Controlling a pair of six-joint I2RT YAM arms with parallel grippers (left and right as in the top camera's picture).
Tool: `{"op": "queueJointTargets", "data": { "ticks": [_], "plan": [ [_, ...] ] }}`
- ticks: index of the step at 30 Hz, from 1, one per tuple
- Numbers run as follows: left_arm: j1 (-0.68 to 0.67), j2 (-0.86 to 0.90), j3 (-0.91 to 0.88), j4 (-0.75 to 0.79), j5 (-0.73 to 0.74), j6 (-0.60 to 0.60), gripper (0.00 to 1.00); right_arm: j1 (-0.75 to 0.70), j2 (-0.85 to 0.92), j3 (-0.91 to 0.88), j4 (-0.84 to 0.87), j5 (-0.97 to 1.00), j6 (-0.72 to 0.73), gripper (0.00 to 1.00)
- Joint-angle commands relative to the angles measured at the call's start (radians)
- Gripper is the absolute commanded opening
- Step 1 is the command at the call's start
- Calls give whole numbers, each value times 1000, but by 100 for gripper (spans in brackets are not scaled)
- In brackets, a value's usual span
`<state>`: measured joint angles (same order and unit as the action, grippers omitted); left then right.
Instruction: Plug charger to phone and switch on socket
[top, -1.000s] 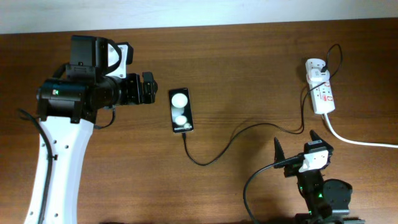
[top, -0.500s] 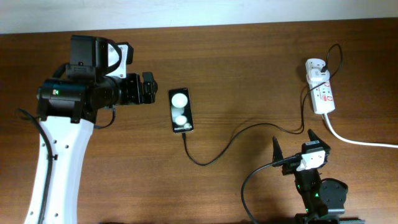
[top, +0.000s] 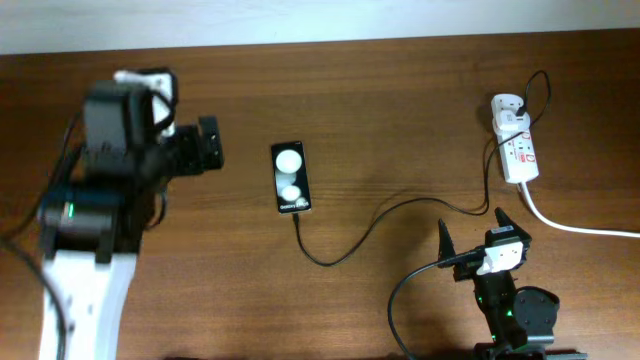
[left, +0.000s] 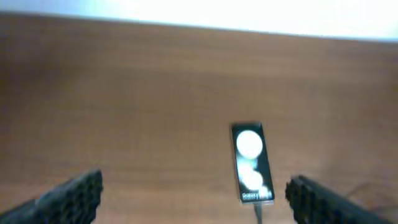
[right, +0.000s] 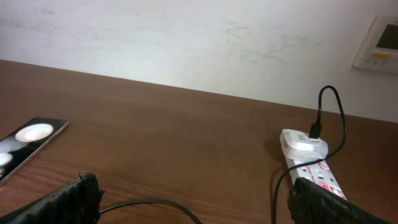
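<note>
The black phone (top: 291, 178) lies flat on the table left of centre, with two white round patches on it. The charger's thin black cable (top: 345, 247) meets the phone's near end and runs right to the white adapter on the socket (top: 516, 148). My left gripper (top: 211, 147) is open and empty, left of the phone and apart from it. In the left wrist view the phone (left: 252, 163) lies ahead between the open fingers (left: 196, 200). My right gripper (top: 473, 230) is open and empty, below the socket. In the right wrist view the open fingers (right: 193, 200) frame the cable (right: 155, 203), with the socket (right: 311, 169) ahead on the right and the phone (right: 25, 146) at the left.
A thick white cord (top: 575, 225) runs from the socket off to the right edge. A white wall borders the table's far edge (top: 320, 40). A white wall panel (right: 380, 43) hangs at the right in the right wrist view.
My left arm has drawn back to the left, away from the phone, its gripper still open. My right arm shifted slightly and then held still. The phone and the cable have not moved.
</note>
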<state>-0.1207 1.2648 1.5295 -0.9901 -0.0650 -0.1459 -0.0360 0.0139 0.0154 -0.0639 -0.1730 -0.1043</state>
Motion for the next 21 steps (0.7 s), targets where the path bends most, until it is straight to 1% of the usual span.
{"op": "queueJointTargets", "data": {
  "ticks": [1,3,5,6,7,9,14,19,21],
  "plan": [
    [26,-163,-212,151,-29,6,99,10,-10,-10,2,5,8,99],
    [26,-292,-440,341,-26,6,99,10,-10,-10,2,5,8,99],
    [26,-442,-724,652,4,10,99,10,-10,-10,2,5,8,99],
    [26,-502,-832,769,35,32,99,10,-10,-10,2,5,8,99],
    [26,-565,-927,857,72,74,99,10,-10,-10,2,5,8,99],
    [26,-695,-1104,966,111,172,99,10,-10,-10,2,5,8,99],
    [26,-951,-1347,974,111,375,99,10,-10,-10,2,5,8,99],
    [70,-1101,-1497,970,107,380,99,10,-10,-10,2,5,8,99],
    [71,-1138,-1521,909,96,379,99,10,-10,-10,2,5,8,99]
  ]
}}
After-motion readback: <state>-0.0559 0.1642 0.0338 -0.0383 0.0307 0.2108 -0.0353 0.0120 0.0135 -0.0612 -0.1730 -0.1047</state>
